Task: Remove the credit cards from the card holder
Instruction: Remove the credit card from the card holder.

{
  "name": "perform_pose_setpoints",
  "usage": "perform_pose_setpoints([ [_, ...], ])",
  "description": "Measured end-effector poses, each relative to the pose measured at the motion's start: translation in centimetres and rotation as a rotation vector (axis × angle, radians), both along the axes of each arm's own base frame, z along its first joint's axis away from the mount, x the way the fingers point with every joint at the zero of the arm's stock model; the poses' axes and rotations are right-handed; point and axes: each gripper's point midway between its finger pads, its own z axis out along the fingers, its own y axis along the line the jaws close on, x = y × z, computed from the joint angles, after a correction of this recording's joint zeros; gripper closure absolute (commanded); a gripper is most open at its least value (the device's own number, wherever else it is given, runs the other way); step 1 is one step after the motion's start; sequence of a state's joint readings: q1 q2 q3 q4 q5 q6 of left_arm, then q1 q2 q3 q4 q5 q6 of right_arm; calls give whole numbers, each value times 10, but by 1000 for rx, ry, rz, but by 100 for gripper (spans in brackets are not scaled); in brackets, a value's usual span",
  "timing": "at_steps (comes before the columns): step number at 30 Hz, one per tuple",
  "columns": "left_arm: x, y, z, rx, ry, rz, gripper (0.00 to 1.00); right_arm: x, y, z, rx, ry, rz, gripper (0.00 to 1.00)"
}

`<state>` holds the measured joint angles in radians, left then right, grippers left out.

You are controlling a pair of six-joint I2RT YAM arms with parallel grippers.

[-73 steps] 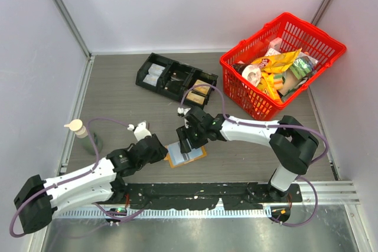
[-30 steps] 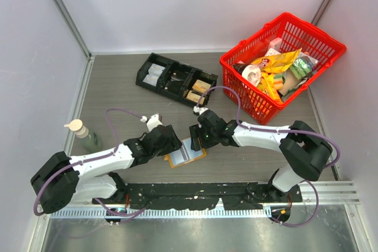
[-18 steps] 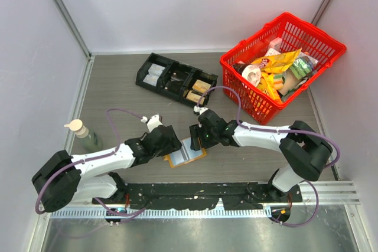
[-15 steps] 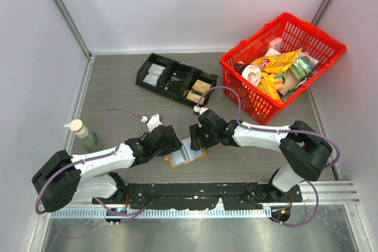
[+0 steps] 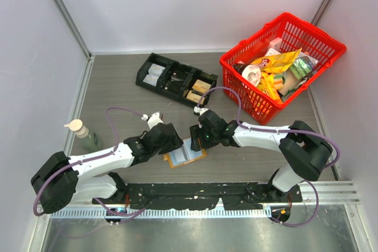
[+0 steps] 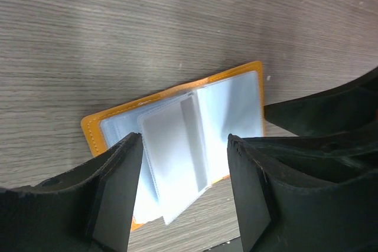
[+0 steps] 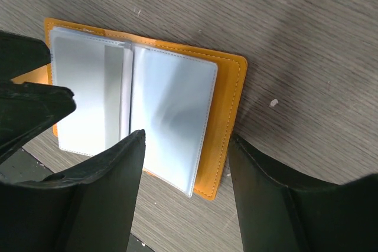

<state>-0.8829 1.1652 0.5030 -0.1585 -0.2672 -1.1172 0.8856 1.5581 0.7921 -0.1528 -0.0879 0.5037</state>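
Both pairs of jaws stand wide, gripping nothing: left gripper (image 6: pixel 184 190) and right gripper (image 7: pixel 188 169) straddle the opened card holder (image 6: pixel 177 140), flat on the table (image 5: pixel 118 92) (sleeves upward), presumably lining up to pin it.

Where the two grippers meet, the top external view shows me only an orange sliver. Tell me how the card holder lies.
Observer: The card holder lies open and flat on the table, with its pale sleeves facing up.
Operator: Report the left gripper.
Observer: The left gripper is open. The sleeves show between its fingers, and nothing is gripped.
Operator: Now the right.
Observer: The right gripper is open too, over the holder's orange edge, and holds nothing.
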Motion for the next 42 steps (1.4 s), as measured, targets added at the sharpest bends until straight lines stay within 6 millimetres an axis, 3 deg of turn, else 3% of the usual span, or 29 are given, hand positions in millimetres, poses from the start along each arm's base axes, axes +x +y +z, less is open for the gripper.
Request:
perform_pose_setpoints([
  [6, 5, -11, 21, -65, -37, -15, 39, 0, 0, 0, -1, 0, -1, 37],
  [11, 13, -34, 45, -143, -67, -51, 39, 2, -8, 6, 1, -35, -29, 37],
  [14, 19, -50, 48, -172, -65, -78, 39, 9, -17, 21, 15, -99, -80, 37],
  [20, 27, -75, 35, -192, -32, -121, 39, 20, -36, 63, 88, -258, -173, 44],
  [27, 30, -70, 56, -242, -83, -108, 42, 19, -25, 65, 148, -257, -142, 55],
  [31, 26, -56, 71, -286, -121, -90, 53, 14, -8, 53, 181, -205, -87, 64],
  [34, 19, -47, 63, -288, -107, -79, 57, 12, -1, 43, 193, -173, -66, 69],
  [42, -3, -39, 10, -238, 32, -84, 59, 15, -3, 19, 218, -94, -83, 77],
])
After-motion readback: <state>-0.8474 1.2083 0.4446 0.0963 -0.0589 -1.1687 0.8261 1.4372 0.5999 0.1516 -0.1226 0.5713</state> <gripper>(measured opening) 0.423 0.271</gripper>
